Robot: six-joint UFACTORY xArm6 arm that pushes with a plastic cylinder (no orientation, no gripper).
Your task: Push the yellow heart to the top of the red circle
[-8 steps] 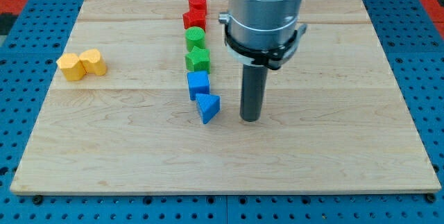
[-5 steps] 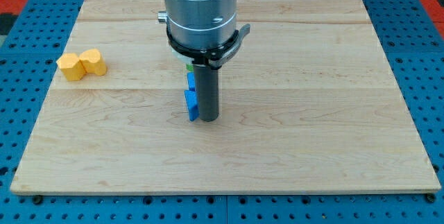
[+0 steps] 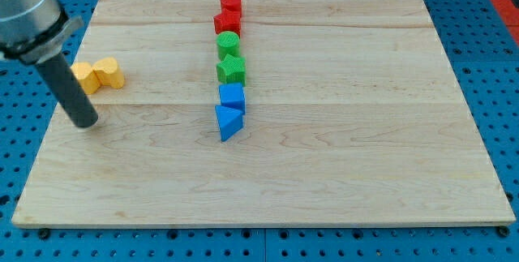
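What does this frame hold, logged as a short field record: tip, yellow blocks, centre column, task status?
tip: my tip rests on the board at the view's left, just below the yellow pair
yellow blocks: yellow heart and a second yellow block touching side by side, shape of the second unclear
centre column, top to bottom: red circle, red block, green block, green block, blue block, blue triangle
task status: heart not yet near the red circle
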